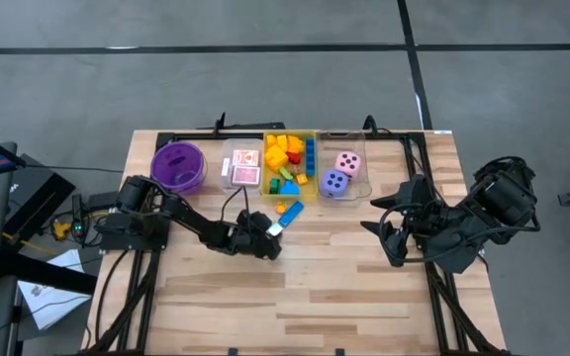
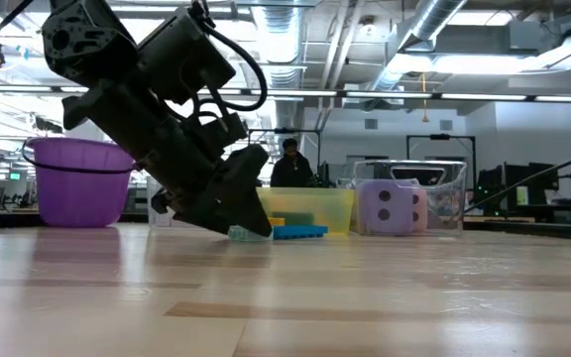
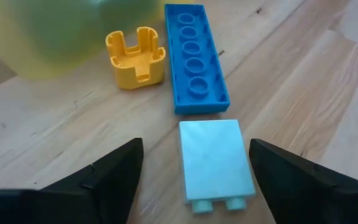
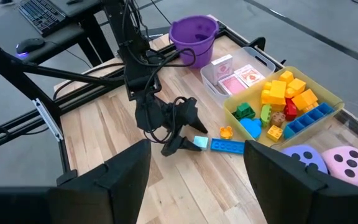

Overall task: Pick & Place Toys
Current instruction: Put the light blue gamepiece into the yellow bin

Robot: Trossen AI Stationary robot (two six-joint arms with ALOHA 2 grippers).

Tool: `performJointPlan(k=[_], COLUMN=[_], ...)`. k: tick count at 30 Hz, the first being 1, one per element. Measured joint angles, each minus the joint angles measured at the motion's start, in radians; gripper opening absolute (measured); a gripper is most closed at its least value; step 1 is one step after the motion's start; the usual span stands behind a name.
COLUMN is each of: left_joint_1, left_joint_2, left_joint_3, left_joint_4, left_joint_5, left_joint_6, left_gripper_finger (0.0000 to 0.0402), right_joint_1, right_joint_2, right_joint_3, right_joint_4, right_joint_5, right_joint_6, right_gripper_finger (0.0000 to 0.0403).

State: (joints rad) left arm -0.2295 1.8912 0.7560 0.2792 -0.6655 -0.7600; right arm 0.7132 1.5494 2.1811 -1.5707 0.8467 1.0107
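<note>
Looking down on the worktop [image 1: 295, 287], I have the left tool [image 3: 194, 168] lowered over a pale blue block [image 3: 216, 158], its fingers [image 3: 114, 171] spread on either side of the block and not touching it. The block lies flat on the wood, just beside the end of a long blue brick [image 3: 194, 59], with a small yellow block [image 3: 135, 57] next to that brick. All three sit just in front of the yellow bin [image 1: 291, 164], which holds a heap of yellow, orange, green, red and blue blocks. The playing cards [image 1: 244, 166] lie in the clear bin beside the purple bowl [image 1: 178, 166], and the pink die [image 1: 347, 163] and purple die [image 1: 335, 183] sit in the other clear bin. My right tool [image 4: 194, 180] hangs with its fingers spread and holding nothing, well apart on the worktop's right side.
</note>
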Motion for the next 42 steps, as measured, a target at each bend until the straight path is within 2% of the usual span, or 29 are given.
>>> performJointPlan(k=[9, 24, 32, 38, 42], left_joint_1=[0.000, -0.010, -0.044, -0.065, -0.068], left_joint_2=[0.000, 0.000, -0.003, -0.028, -0.074], left_joint_3=[0.001, 0.000, 0.000, 0.003, 0.007], left_joint_4=[-0.015, -0.006, 0.039, 0.126, 0.144], left_joint_5=[0.002, 0.022, 0.061, 0.115, 0.116], left_joint_6=[0.001, -0.034, -0.038, -0.035, -0.006], left_gripper_finger=[0.0261, 0.0138, 0.0158, 0.0140, 0.0144], right_joint_1=[0.000, 0.000, 0.000, 0.000, 0.000], right_joint_2=[0.000, 0.000, 0.000, 0.000, 0.001], right_joint_3=[0.000, 0.000, 0.000, 0.000, 0.000], right_joint_4=[0.000, 0.000, 0.000, 0.000, 0.000], right_joint_5=[0.000, -0.001, -0.003, -0.002, -0.002], right_joint_6=[0.000, 0.002, 0.002, 0.001, -0.001], right_gripper_finger=[0.0250, 0.0250, 0.0250, 0.0250, 0.0250])
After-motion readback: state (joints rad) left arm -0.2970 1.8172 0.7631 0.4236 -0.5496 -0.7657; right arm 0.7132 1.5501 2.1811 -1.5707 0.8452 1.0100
